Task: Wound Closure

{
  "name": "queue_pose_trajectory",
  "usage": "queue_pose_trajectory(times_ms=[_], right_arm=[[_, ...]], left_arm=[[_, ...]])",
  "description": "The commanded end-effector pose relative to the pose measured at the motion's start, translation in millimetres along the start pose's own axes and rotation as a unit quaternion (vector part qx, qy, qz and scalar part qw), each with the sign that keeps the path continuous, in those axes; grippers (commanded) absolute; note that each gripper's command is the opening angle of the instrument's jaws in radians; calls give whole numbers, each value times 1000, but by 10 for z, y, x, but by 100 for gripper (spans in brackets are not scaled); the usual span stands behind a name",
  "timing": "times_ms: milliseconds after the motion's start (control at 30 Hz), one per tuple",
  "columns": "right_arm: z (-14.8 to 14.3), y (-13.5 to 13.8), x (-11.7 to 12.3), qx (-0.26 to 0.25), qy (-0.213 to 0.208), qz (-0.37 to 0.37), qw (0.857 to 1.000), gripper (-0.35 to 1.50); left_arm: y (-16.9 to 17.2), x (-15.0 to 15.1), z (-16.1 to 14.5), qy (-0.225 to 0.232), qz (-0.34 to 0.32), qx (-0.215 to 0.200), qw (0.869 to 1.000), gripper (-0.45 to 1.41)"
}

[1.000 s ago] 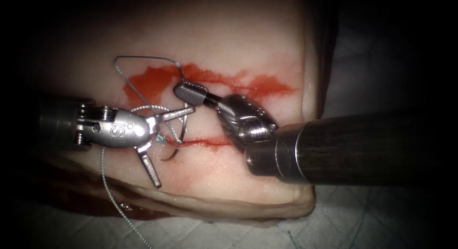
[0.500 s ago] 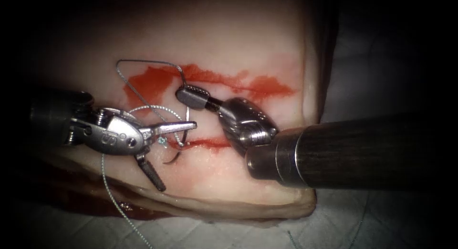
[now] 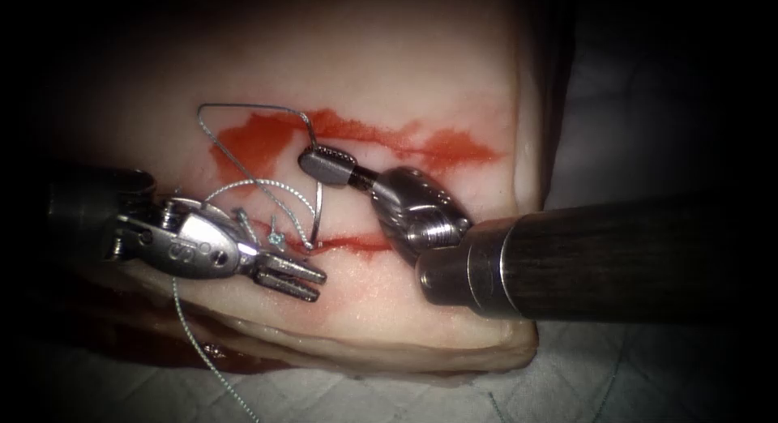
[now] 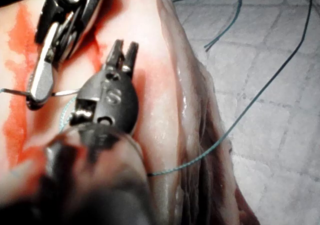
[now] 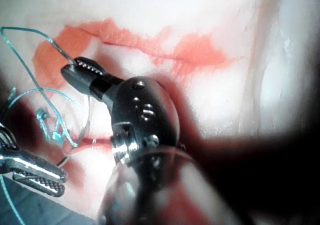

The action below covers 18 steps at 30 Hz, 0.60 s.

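**Right gripper** [image 3: 326,163] [image 5: 82,70]: jaws closed on the needle [image 3: 318,212] at the upper end of its curve, near where the thread [image 3: 243,108] joins it. Wrist angled up and to the left from a dark shaft entering from the right, over the tissue [image 3: 405,66].

**Left gripper** [image 3: 293,277] [image 4: 125,52] [image 5: 37,177]: jaws parted by a narrow gap, lying low over the tissue just below the left end of the cut [image 3: 356,243]. Nothing seen gripped between them; contact with the needle's tip cannot be told.

**Needle**: curved, running down from the right gripper and entering the tissue at the left end of the cut. Middle of the curve bare above the surface of the tissue, lower end back out of the tissue on the near side of the cut, by the left gripper's jaws.

**Thread**: rising from the right gripper, forming a wide loop over the tissue to the left, then coiling in smaller loops between the two grippers. One small knot-like tangle [image 3: 276,239] close beside the needle's entry. A further strand trailing down past the left gripper, over the tissue's front edge onto the quilted cloth [image 3: 365,395].

**Cut**: thin red line across the tissue, in front of the right gripper's wrist.

**Red fluid** [image 3: 381,138]: broad smear on the tissue above the cut, behind the right gripper.
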Motion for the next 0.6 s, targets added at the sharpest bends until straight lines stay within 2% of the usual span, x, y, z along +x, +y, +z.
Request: queue_pose_trajectory(times_ms=[33, 100, 167, 200, 233, 267, 300, 333, 367, 400, 433, 467, 500, 600], right_arm=[[9, 1, 5, -1, -1, 0, 1000, -10], [9, 2, 5, -1, -1, 0, 1000, -10], [10, 5, 4, 3, -4, -2, 1000, 5], [11, 6, 3, 8, -7, -16, 1000, 36], [12, 9, 2, 14, -11, -32, 999, 69], [14, 16, -2, 27, -18, -77, 997, 126], [15, 19, -4, 31, -19, -99, 994, 136], [15, 19, -4, 31, -19, -99, 994, 136], [16, 27, -8, 39, -20, -121, 992, 145], [16, 27, -8, 39, -20, -121, 992, 145], [16, 30, -10, 44, -21, -137, 989, 145], [16, 35, -15, 53, -24, -153, 987, 147], [16, 35, -15, 53, -24, -153, 987, 147], [15, 41, -26, 65, -29, -166, 983, 147]], left_arm=[[3, 5, 5, 0, 2, 0, 1000, -40], [1, 8, 5, 0, 0, 0, 1000, -40], [-3, 10, 6, -7, -78, 11, 997, -45], [-3, 11, 6, -10, -116, 15, 993, -45], [-3, 11, 5, -11, -125, 17, 992, -45], [-3, 10, 5, -13, -131, 17, 991, -45], [-2, 10, 4, -14, -157, 18, 987, -45], [-2, 10, 4, -14, -157, 18, 987, -45], [-2, 10, 4, -22, -209, 21, 977, -45], [-2, 10, 4, -22, -209, 21, 977, -45], [-2, 10, 4, -27, -235, 21, 971, -45], [-1, 9, 2, -53, -292, 19, 955, -45], [-1, 9, 2, -53, -292, 19, 955, -45], [6, 3, -3, -103, -359, 18, 928, -45]])
